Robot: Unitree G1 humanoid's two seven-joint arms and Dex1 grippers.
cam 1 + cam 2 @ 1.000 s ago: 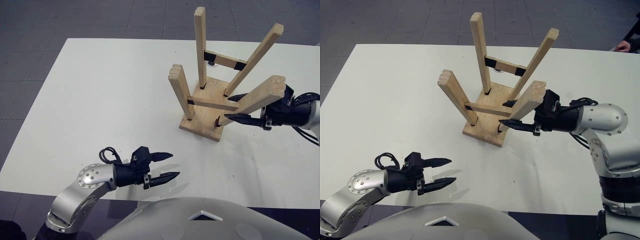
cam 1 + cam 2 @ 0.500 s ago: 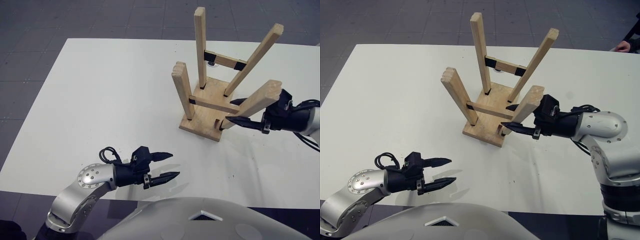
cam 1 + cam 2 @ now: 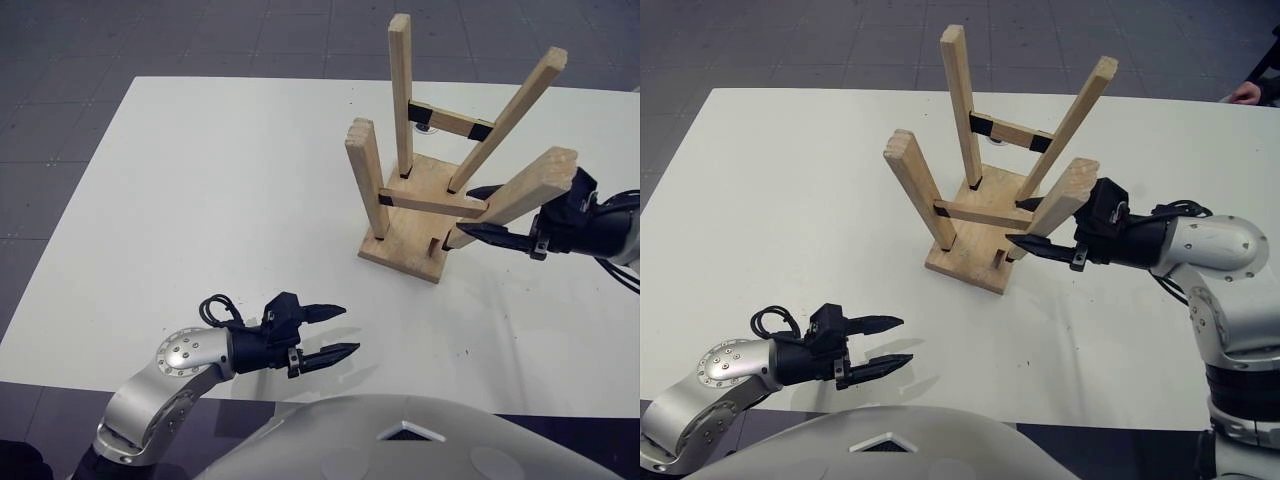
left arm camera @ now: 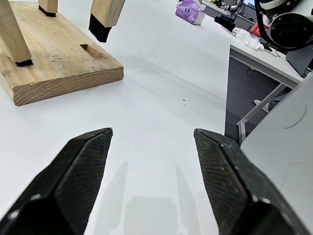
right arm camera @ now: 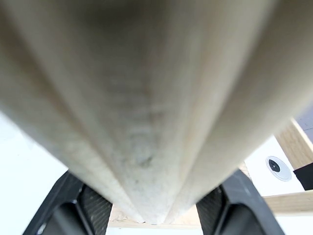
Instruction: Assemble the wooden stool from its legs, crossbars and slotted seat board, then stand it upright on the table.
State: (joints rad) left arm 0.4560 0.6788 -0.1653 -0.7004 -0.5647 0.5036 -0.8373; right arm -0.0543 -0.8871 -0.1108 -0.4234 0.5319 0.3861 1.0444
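The seat board [image 3: 405, 240] lies flat on the table [image 3: 200, 180], underside up. Three legs [image 3: 401, 90] stand in it. The fourth leg [image 3: 520, 185] leans out over the board's near right corner, its black-tipped foot just above the open slot [image 4: 91, 48], not yet in. One of the crossbars [image 3: 450, 121] joins the far pair of legs, and the other [image 3: 430, 206] runs from the near left leg to the fourth. That makes one board, four legs and two crossbars.

The right gripper [image 3: 476, 212] has its jaws clamped on the fourth leg, about halfway up, well above the board. The left gripper [image 3: 350, 330] hangs with jaws apart, well away from the board, toward the table's near edge.

The wood looks stiff, light and sturdy. The joints are probably loose push-fits, though, and the board may slide on the smooth table. A hold about halfway up seems best for steering the leg into its slot.
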